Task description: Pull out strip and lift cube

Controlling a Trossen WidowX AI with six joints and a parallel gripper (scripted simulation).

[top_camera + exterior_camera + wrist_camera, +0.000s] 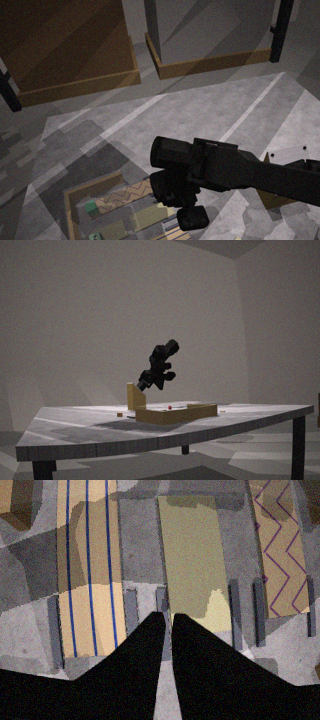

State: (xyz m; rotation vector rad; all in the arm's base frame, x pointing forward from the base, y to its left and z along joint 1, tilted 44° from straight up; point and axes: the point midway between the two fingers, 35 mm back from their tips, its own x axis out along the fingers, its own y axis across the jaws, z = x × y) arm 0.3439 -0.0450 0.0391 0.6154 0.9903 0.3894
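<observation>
The end effector (pixel 168 623) hung low over the desk (pixel 77 431), and its 2 black fingers were pressed almost together, with only a thin gap between them. Nothing was pinched in that gap.

In the wrist view, 3 strips lay just ahead of the fingertips. The plain olive strip (pixel 190 554) was right in front of the tips, and it was broken in 2 pieces, with a gap of grey desk between them. The tan strip with 3 blue lines (pixel 90 574) lay to the left of it. The tan strip with the purple zigzag (pixel 276 540) lay to the right. Short grey bars (pixel 235 615) stood beside the near ends of the strips.

In the top view, the black arm (pixel 232 167) covered the near ends of the strips. At the far end, inside the wooden frame (pixel 71 198), sat a green cube (pixel 90 208) at the end of the zigzag strip. A second pale green cube with a dark mark (pixel 95 236) sat at the bottom edge, well away from the end effector. I could not tell which strip it sat on.
</observation>
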